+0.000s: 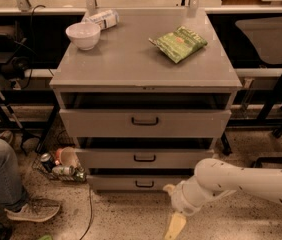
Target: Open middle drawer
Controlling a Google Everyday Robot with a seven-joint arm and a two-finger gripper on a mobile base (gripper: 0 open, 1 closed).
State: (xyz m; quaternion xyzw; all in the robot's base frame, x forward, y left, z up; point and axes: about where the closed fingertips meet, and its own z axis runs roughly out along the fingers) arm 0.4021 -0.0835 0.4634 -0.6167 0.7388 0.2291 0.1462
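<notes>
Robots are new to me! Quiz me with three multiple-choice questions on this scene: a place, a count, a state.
1. Where is the gripper? A. over the chip bag B. low by the floor, in front of the bottom drawer C. beside the shoe
2. How many drawers has the cabinet? A. two B. three C. five
3. The white bowl is: A. upright B. upside down C. on its side
Answers: B, it hangs below the middle drawer; B, three handled fronts show; A, its opening faces up.

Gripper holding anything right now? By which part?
Nothing. The gripper is low near the floor, clear of the middle drawer and its handle.
</notes>
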